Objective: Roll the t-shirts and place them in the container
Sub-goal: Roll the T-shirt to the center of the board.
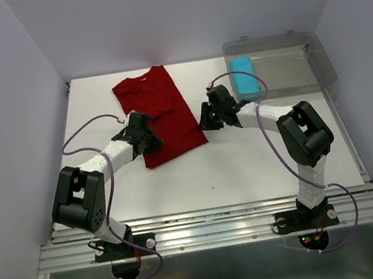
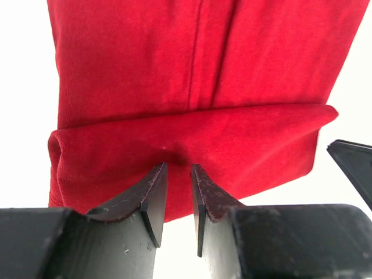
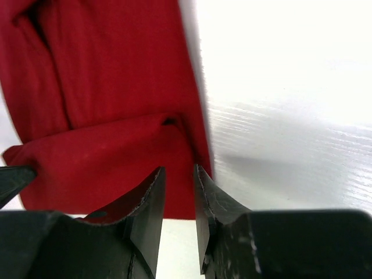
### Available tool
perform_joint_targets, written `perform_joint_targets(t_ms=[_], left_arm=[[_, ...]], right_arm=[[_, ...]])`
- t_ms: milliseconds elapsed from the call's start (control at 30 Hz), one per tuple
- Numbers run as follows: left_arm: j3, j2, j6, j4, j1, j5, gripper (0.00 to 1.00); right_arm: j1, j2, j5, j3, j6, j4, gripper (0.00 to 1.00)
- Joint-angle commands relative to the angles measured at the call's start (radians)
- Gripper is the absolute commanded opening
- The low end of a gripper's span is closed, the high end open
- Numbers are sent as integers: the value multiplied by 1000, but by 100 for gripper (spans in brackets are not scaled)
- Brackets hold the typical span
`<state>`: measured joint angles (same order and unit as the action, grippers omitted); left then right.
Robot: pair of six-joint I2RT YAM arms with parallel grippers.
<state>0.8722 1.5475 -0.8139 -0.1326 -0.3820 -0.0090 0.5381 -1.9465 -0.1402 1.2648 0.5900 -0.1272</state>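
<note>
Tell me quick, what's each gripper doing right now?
Left gripper: fingers closed, holding nothing, just above the folded red t-shirt.
Right gripper: fingers closed, holding nothing, just above the t-shirt's edge.

My left gripper has its fingers drawn almost together, empty above the folded red t-shirt. My right gripper is empty too, above its side of the t-shirt. Both arms reach forward, elbows bent, wrists angled inward
</note>
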Motion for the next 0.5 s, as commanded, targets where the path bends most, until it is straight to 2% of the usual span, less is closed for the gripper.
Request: perform_joint_targets(t_ms=[0, 233, 467], left_arm=[[50, -66, 28, -21, 6, -35, 34], [83, -15, 36, -24, 52, -48, 34], [140, 95, 73, -15, 68, -55, 33]], right_arm=[[17, 72, 11, 60, -35, -11, 31], [17, -67, -62, 172, 2, -25, 31], [26, -121, -4, 131, 27, -25, 31]])
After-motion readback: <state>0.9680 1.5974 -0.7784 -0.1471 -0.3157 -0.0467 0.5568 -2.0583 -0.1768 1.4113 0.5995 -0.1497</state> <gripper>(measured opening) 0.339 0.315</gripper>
